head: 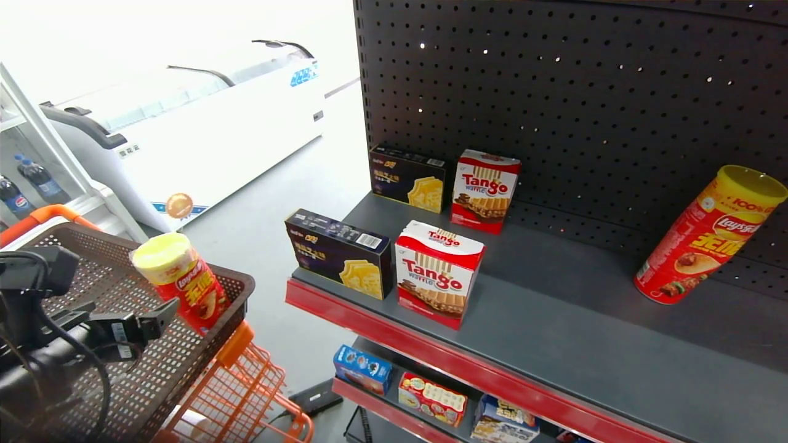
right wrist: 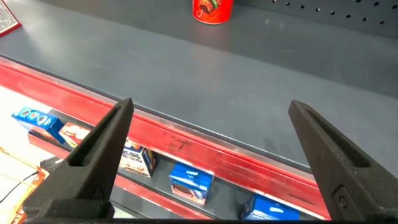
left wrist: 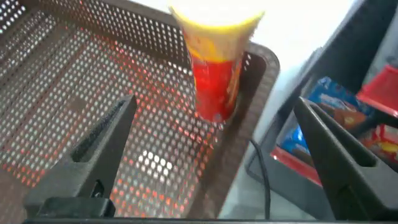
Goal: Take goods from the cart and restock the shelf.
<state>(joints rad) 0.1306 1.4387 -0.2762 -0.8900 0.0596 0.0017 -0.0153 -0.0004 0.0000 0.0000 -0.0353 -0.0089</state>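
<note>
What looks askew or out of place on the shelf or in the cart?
The red chips can on the shelf is upright: it only looks tilted from the head camera's angle. The second can in the cart basket also stands upright, near the basket's corner.

Brand lettering on wafer boxes; chip cans.

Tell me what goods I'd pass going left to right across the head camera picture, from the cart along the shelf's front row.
Upright chips can → front dark box → front wafer box → upright chips can farther back.
</note>
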